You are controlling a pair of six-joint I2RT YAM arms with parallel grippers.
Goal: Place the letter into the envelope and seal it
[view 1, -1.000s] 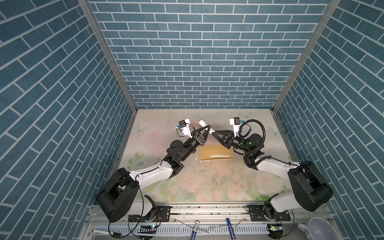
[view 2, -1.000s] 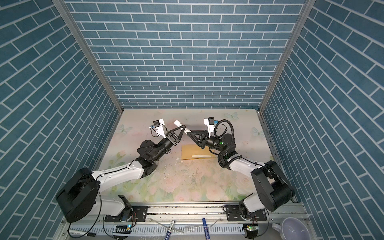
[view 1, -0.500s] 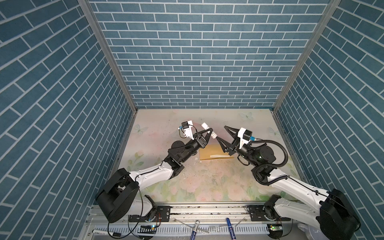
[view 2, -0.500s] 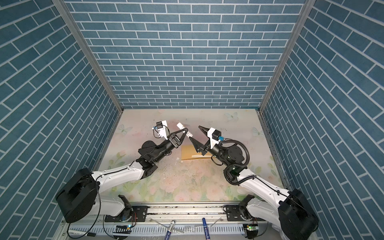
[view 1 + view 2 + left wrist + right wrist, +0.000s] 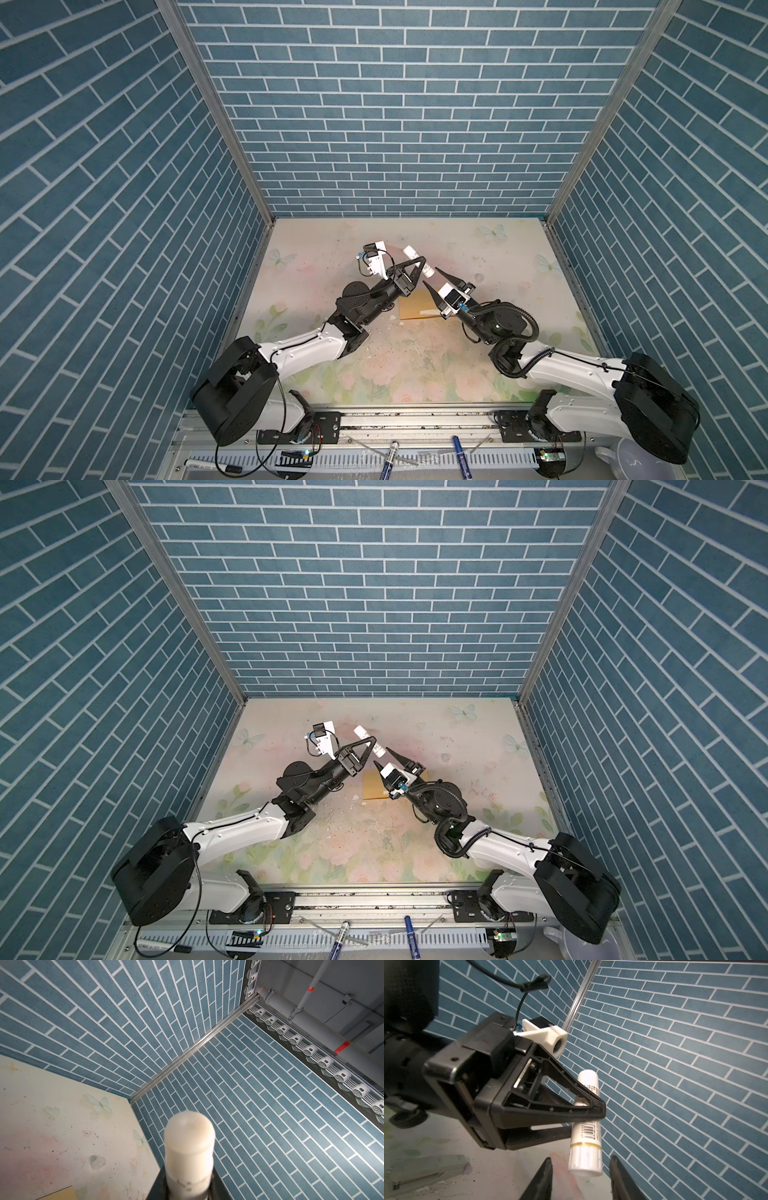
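Observation:
My left gripper [image 5: 420,262] [image 5: 372,742] [image 5: 591,1111] is shut on a white glue stick [image 5: 417,258] [image 5: 368,738] [image 5: 190,1147] [image 5: 585,1126], held above the table. The stick's capped end pokes out towards my right gripper [image 5: 431,276] [image 5: 382,756] [image 5: 580,1165]. That gripper is open, with a fingertip [image 5: 548,1162] on each side of the cap and a gap on both sides. The tan envelope [image 5: 415,309] [image 5: 374,789] [image 5: 62,1193] lies flat on the table below both grippers, partly covered by the right wrist. The letter is out of view.
Blue brick walls close in the floral table [image 5: 478,257] on three sides. A pale grey stapler-like thing [image 5: 425,1169] lies under the left arm. Marker pens [image 5: 388,457] [image 5: 459,455] and a white bowl [image 5: 623,457] sit beyond the front rail.
The right arm has swung out to the right. Its gripper has turned from pointing left to pointing up at the stick's cap, and its jaws have opened. The left gripper has barely moved.

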